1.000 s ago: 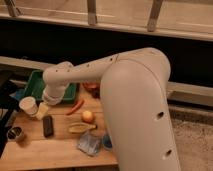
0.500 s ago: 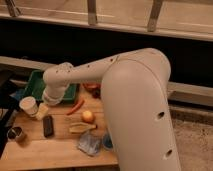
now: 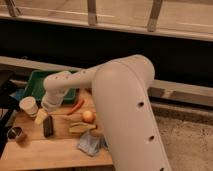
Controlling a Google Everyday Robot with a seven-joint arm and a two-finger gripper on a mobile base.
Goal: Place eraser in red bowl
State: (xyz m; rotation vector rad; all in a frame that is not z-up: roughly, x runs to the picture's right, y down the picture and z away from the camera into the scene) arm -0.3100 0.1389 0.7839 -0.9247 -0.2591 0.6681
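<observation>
- I see the wooden bench (image 3: 47, 151) from above and to the right; its front edge runs near the bottom of the view, and its left corner lies close to a small metal cup (image 3: 16, 133).
- The widest bare wood is the front strip between the metal cup and a crumpled blue packet (image 3: 89, 145).
- My robot's thick white arm (image 3: 127, 107) fills the right half and hides the bench's right side.
- A green tray (image 3: 37, 82) sits along the back edge, with a dark wall behind it.
- The tool (image 3: 44, 113) hangs low over the left part of the bench, between a paper cup (image 3: 28, 106) and an orange carrot-like thing (image 3: 76, 106). I cannot tell how it is set.
- The eraser (image 3: 48, 126) lies flat on the wood just in front of the tool: a small, matte black block, long side pointing toward the front edge, apart from both cups.
- A round orange fruit (image 3: 88, 116) sits to the eraser's right.
</observation>
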